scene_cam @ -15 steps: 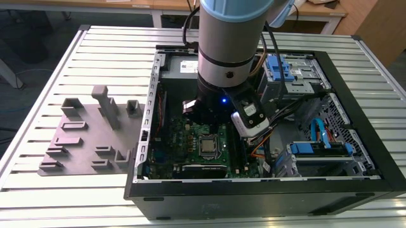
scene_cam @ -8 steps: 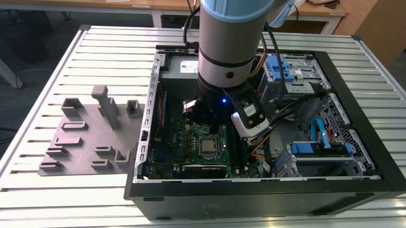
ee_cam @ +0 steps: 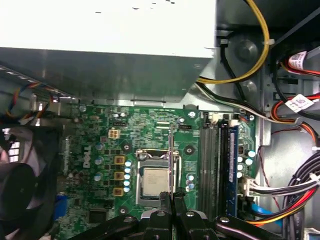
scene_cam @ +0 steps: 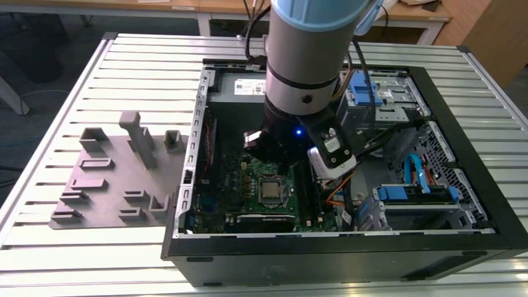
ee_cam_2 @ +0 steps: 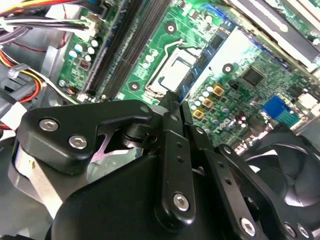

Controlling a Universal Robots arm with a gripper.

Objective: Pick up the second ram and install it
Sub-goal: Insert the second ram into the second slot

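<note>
Hand [ee_cam: 172, 200] pinched shut, holding second ram, hovering above processor socket [ee_cam: 156, 181] inside open computer case [scene_cam: 462, 241]. Another ram [ee_cam: 231, 167] seated upright in slot at socket's 3 o'clock, cables [ee_cam: 295, 190] crowding beyond.

White lettering stands on the green motherboard [ee_cam: 150, 130]; the tags [ee_cam: 300, 102] on the cables carry print too small to read.

Open PC case [scene_cam: 462, 247] on slatted table [scene_cam: 99, 260]; grey fixture tray [scene_cam: 115, 179] beside it.
</note>
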